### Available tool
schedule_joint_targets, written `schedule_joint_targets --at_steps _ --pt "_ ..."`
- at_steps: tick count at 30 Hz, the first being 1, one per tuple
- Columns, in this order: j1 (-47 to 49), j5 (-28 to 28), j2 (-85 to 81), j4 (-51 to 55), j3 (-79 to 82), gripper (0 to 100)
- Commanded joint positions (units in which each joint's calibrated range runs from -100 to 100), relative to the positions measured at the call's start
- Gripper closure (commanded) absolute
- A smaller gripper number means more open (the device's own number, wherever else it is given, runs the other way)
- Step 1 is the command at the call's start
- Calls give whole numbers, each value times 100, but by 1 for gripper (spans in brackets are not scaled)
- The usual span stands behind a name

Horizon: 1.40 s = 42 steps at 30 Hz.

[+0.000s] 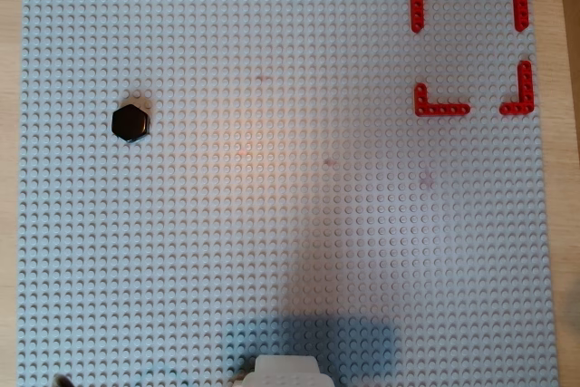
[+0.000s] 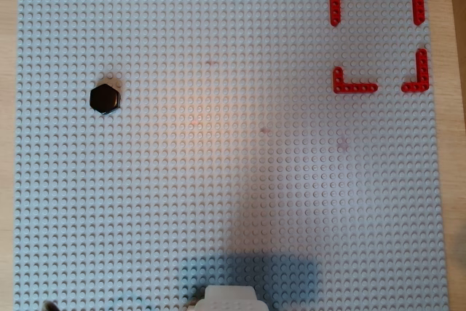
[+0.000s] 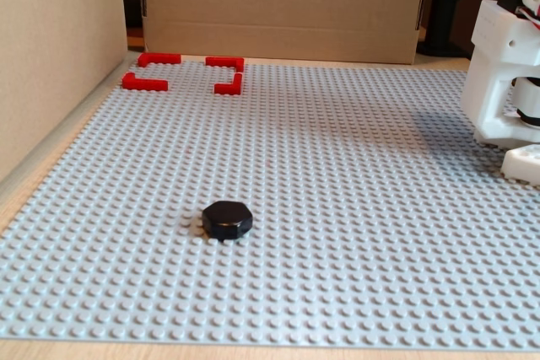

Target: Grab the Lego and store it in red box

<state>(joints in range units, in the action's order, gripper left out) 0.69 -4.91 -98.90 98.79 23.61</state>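
So far nothing has been picked up: the Lego (image 1: 130, 122) sits flat on the grey studded baseplate (image 1: 272, 224) covering the desk, at the left in both overhead views and well apart from the red box (image 1: 470, 46) in the far right corner. In the fixed view the same black piece (image 3: 227, 219) lies in the foreground, with the red outline (image 3: 184, 72) far behind it beside a cardboard wall (image 3: 51, 48). Only part of the arm's white gripper (image 3: 506, 73) shows (a sliver of it at the bottom edge from above), so I cannot say whether the fingers are spread or closed.

The risks, as I judge them, come from the piece itself. It is low, glossy and flat-topped, so a grip taken too high could slip off its angled sides. If it is pressed onto the studs, it may resist lifting or pop free sideways. The carry across the plate is long, so a weak hold could drop it early. The outline has gaps, and the wall stands close, so an overshoot might knock a red corner out of place.
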Motion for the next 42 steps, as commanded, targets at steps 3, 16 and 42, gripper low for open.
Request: schedule_joint_targets --at_steps 3,16,42 --pt "337 689 26 -704 -98 97" --pt "1513 804 3153 -976 -770 92" --pt "1929 767 8373 -3783 -107 78"
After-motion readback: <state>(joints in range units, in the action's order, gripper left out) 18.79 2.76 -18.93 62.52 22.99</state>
